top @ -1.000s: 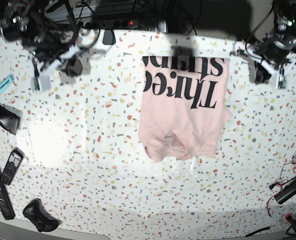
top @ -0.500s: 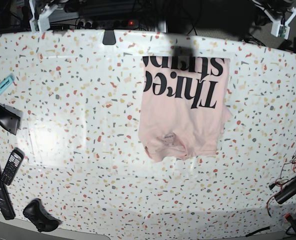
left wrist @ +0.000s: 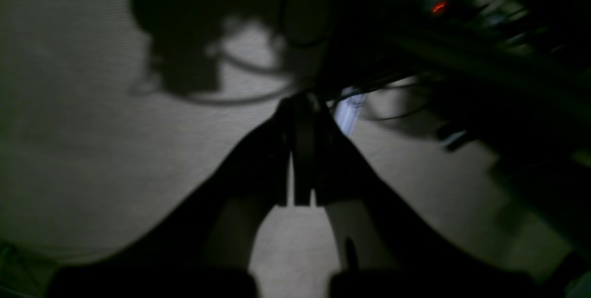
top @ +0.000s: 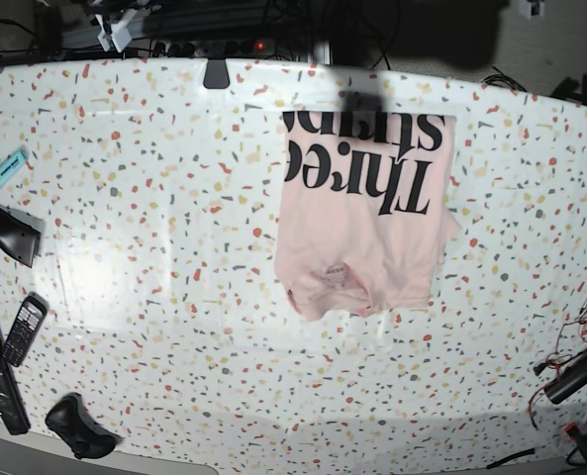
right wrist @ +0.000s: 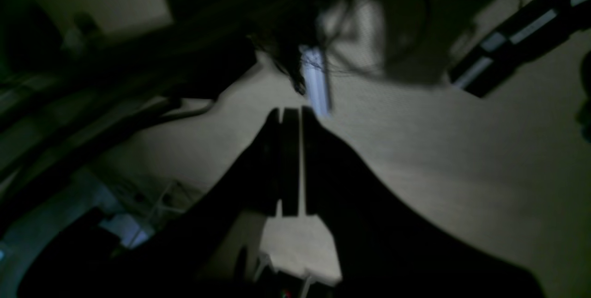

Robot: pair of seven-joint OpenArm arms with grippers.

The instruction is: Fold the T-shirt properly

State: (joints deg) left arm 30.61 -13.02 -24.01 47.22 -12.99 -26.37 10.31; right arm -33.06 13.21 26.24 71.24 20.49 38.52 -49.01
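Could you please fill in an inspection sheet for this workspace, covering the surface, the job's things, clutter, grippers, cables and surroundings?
Surface: speckled terrazzo-pattern table, glare patch at its left.
Job's things: pink T-shirt lies folded into a rough rectangle, black lettering up, near the table's far edge; its near hem is bunched.
Clutter: teal marker, handset and black controller along the left edge.
Grippers: left gripper shut, nothing held; right gripper shut, nothing held; both off the table, over dim floor.
Cables: red and black wires at the right edge.
Surroundings: power strip with a red light behind the table.
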